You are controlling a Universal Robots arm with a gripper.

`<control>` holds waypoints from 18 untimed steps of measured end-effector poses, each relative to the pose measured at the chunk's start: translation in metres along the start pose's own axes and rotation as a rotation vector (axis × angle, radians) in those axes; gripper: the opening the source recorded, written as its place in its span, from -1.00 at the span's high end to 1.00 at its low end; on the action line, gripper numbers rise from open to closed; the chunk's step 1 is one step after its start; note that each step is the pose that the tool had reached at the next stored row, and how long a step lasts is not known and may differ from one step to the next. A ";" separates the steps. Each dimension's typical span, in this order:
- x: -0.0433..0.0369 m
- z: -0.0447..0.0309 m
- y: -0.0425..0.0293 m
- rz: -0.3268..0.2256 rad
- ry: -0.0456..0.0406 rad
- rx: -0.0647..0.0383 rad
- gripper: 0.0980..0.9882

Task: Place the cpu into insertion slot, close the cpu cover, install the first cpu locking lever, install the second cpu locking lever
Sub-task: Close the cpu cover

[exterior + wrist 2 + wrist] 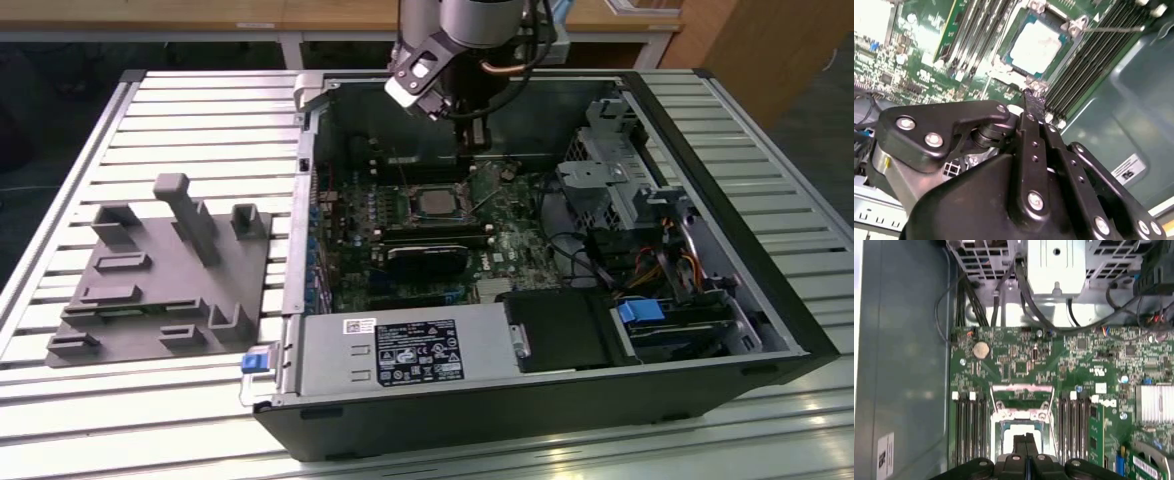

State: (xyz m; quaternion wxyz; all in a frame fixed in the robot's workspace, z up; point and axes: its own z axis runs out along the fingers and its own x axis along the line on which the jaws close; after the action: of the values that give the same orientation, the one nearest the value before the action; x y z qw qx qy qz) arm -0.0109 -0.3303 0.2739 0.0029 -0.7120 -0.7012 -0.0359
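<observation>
Both fingers (1020, 442) of the gripper (1034, 102) are pressed together, gripping nothing, near the cpu (1036, 45), which sits in the insertion slot (410, 200) on the green motherboard (514, 215) at the exterior view's centre; the gripper hangs at upper middle.

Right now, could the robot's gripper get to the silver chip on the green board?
Probably yes. The shut gripper hangs close by the chip, the computer case lies open, and nothing stands between them.
</observation>
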 end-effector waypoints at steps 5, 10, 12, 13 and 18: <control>-0.0008 0.0013 0.0054 0.000 0.0001 0.000 0.98; -0.0051 0.0019 0.0065 0.000 0.0004 0.000 0.98; -0.0055 0.0020 0.0074 0.000 0.0004 0.000 0.98; -0.0055 0.0020 0.0087 0.000 0.0003 0.001 0.98; -0.0055 0.0033 0.0233 0.000 0.0003 0.002 0.98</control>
State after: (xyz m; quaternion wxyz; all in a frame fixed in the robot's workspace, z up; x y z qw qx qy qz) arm 0.0124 -0.3359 0.2714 0.0038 -0.7121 -0.7012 -0.0353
